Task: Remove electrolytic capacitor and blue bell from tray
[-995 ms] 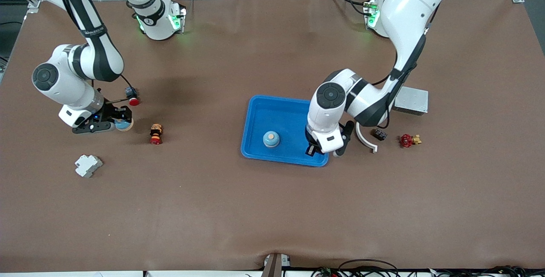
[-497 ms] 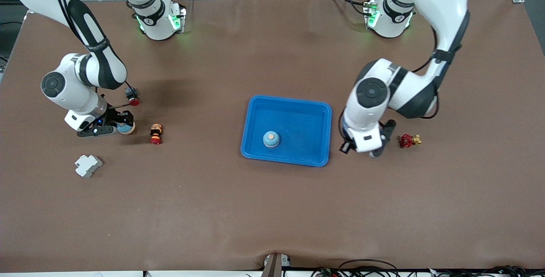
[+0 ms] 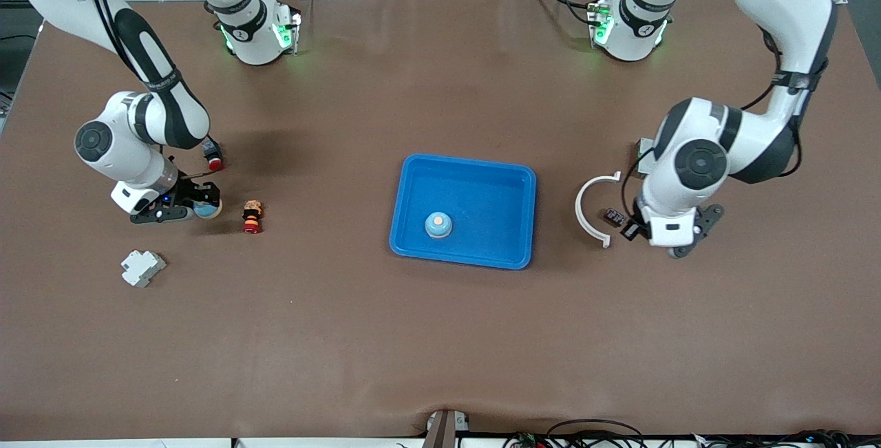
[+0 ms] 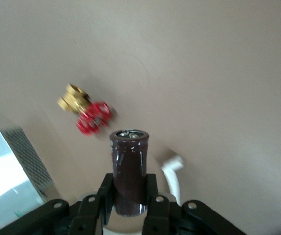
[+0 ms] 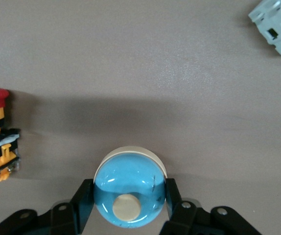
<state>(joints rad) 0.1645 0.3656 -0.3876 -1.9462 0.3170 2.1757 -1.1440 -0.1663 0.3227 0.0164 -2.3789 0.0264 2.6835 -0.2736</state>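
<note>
Left hand (image 4: 129, 185) is clamped on the electrolytic capacitor (image 4: 129, 171), fingers pinching its lower body, and the can's long axis runs straight out from the hand along the fingers. It hangs over open counter (image 3: 440, 352) at the left arm's end, well outside the tray (image 3: 462, 255) — so as I read it, this one only needs setting down.

What matters is the room under it: the red valve (image 4: 92, 117) lies near, the grey metal box (image 4: 13, 171) sits off to one side and the white arc (image 3: 590, 207) on the tray's side. The brown surface between them looks flat and bare but for a small black block beside the arc, enough for the can.

Right hand (image 5: 129, 188) is down by the right arm's edge of the counter, fingers against both sides of a second bell (image 5: 129, 196) that rests on the surface, a red-capped button (image 3: 252, 217) just beside it.

The blue bell (image 3: 438, 225) sits upright in the tray, toward its near rim — about midway between the two hands, I judge.
</note>
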